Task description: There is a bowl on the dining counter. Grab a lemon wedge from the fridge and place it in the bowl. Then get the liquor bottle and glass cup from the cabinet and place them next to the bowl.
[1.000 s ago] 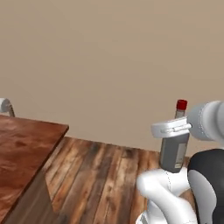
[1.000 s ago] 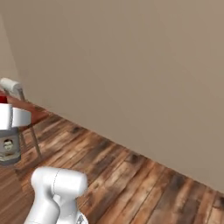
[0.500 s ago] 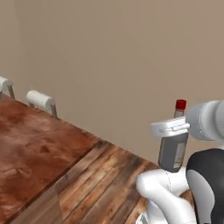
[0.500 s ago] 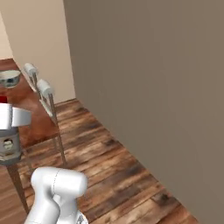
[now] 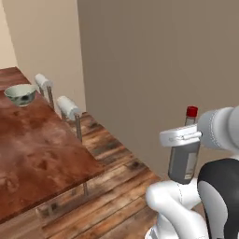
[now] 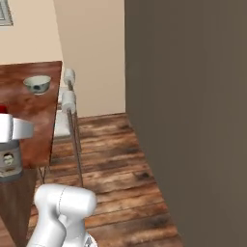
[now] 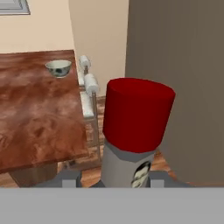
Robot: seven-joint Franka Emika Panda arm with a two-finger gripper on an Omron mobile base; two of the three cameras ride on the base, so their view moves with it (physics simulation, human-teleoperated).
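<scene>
My gripper (image 5: 181, 137) is shut on the liquor bottle (image 5: 184, 161), a grey bottle with a red cap, and holds it upright in the air by its neck. In the hand view the red cap of the bottle (image 7: 136, 114) looms close. The pale bowl (image 5: 20, 94) stands far off on the brown dining counter (image 5: 37, 154), near its far edge. The bowl (image 6: 37, 84) is well beyond the bottle (image 6: 9, 161). What lies in the bowl (image 7: 58, 68) is too small to tell. The lemon wedge, glass cup, fridge and cabinet are out of view.
Two stools with white padded backs (image 5: 69, 107) (image 5: 43, 80) stand along the counter's right side. A tall grey wall (image 5: 154, 70) rises close on the right. Wooden floor (image 6: 111, 159) lies between the wall and the stools.
The base has turned, so the whole picture has shifted: the counter, stools and bowl have come further into view. The bottle stays in my gripper as before.
</scene>
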